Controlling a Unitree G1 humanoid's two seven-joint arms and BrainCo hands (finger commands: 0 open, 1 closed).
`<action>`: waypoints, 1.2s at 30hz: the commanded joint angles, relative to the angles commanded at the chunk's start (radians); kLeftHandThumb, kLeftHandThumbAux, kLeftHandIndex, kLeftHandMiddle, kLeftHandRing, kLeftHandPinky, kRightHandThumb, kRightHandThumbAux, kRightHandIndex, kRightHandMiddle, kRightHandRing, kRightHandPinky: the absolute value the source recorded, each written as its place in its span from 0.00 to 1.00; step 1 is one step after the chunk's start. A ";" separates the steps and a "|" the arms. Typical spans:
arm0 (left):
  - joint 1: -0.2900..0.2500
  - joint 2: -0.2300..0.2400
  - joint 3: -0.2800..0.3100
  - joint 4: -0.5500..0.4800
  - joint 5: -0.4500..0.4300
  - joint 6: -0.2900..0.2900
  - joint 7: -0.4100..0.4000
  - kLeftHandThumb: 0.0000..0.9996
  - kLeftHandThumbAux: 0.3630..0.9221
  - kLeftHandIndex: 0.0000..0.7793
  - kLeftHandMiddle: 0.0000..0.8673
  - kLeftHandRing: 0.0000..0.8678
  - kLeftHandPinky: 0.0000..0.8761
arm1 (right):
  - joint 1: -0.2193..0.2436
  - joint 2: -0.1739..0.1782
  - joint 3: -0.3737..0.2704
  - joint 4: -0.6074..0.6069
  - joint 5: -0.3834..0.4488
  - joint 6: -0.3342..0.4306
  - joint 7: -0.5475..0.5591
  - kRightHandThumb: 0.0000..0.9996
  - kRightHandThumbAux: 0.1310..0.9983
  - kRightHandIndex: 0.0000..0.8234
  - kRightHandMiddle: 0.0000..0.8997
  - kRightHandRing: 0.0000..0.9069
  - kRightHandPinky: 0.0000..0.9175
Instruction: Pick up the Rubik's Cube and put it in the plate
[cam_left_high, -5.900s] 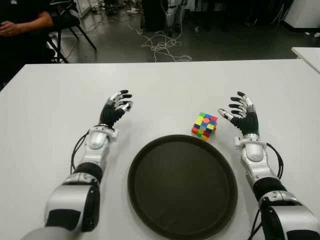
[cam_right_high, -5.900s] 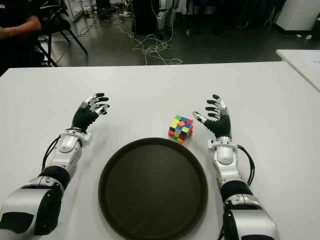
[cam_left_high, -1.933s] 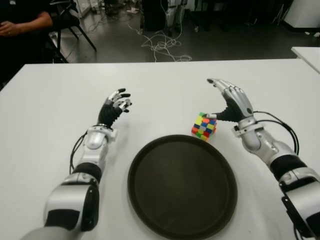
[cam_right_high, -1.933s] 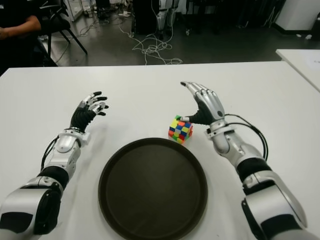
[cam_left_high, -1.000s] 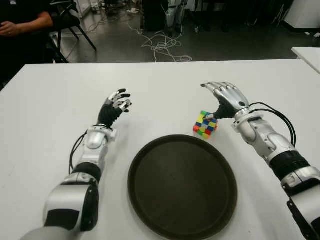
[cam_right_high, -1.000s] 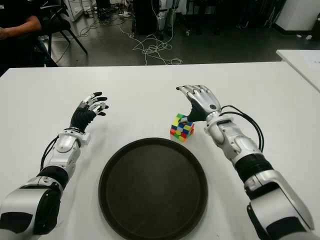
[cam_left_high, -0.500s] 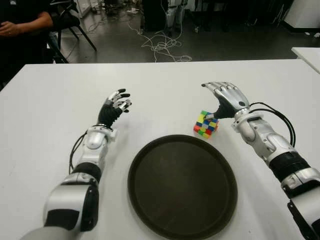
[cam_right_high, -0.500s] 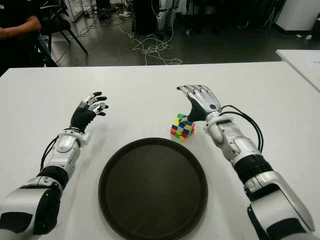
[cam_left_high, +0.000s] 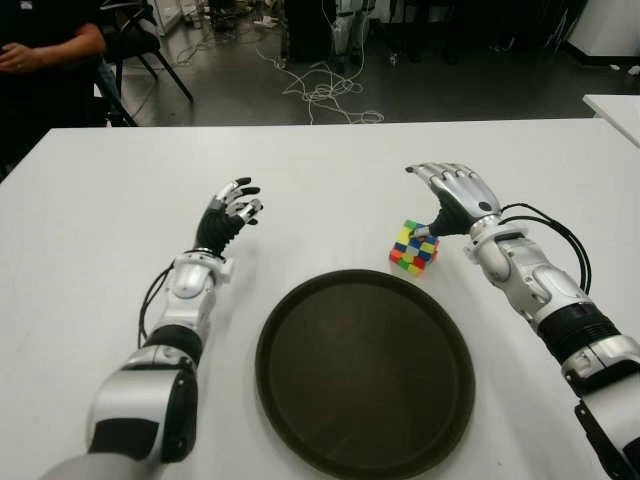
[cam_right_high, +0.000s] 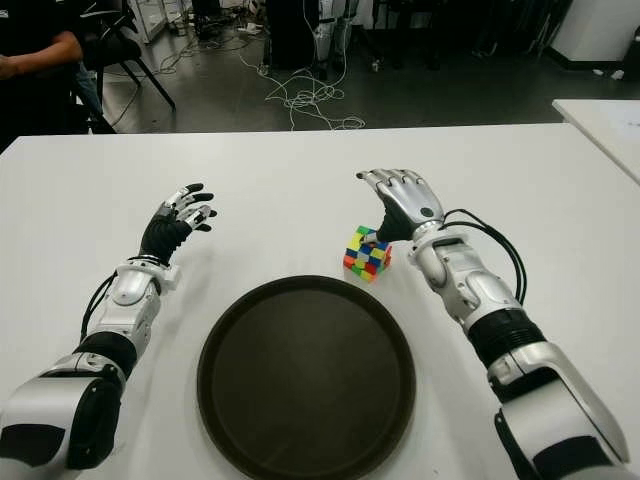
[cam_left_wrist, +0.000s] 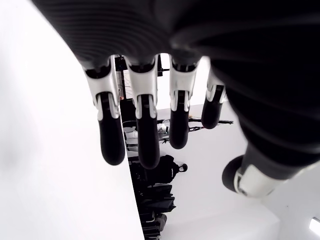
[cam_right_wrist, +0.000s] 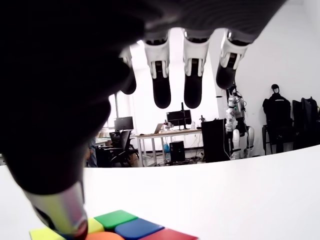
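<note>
Right hand (cam_left_high: 452, 200) is arching over the Rubik's Cube (cam_left_high: 414, 247), thumb touching its top, fingers spread, nothing gripped, shaping a grasp. Cube is sitting on the tabletop (cam_left_high: 90, 220) just beyond the plate (cam_left_high: 290, 390). Left hand (cam_left_high: 230, 212) is hovering relaxed, empty.

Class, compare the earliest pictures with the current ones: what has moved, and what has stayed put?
The right hand swung in from the multicoloured Rubik's Cube's right to arch over it, thumb touching its top; the cube shifted slightly, ungrasped. The left hand, round dark plate and white table stayed put.
</note>
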 joint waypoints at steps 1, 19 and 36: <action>0.000 0.000 0.000 0.000 0.000 0.000 -0.001 0.17 0.50 0.24 0.28 0.35 0.45 | 0.001 -0.007 -0.008 0.002 0.006 -0.012 -0.016 0.00 0.78 0.15 0.18 0.17 0.14; -0.008 0.006 -0.010 0.006 0.014 0.011 0.005 0.19 0.50 0.23 0.29 0.36 0.45 | -0.052 0.111 -0.248 0.279 0.186 -0.750 -0.757 0.00 0.89 0.29 0.30 0.28 0.29; -0.008 0.010 -0.014 0.008 0.013 0.017 -0.001 0.19 0.48 0.22 0.27 0.34 0.44 | -0.123 0.110 -0.209 0.447 0.092 -0.660 -0.942 0.00 0.80 0.31 0.32 0.30 0.28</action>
